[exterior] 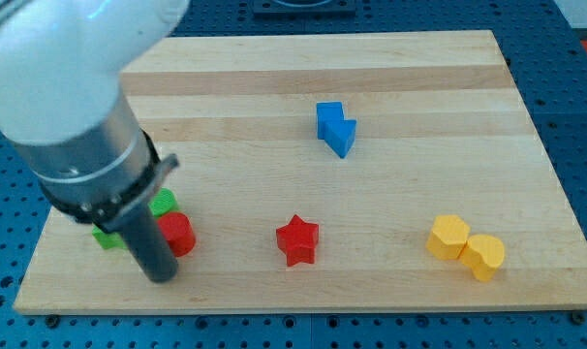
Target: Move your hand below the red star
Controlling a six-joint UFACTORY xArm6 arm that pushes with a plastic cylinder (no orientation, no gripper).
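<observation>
Tip [161, 274], no gripper to open or close, left of red star [297, 239]; needs sliding rightward beneath it.

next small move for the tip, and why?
Probably slide my tip toward the view's right along the board's bottom edge. It sits beside the red block, well to the view's left of the red star, and bare wood lies below the star.
</observation>
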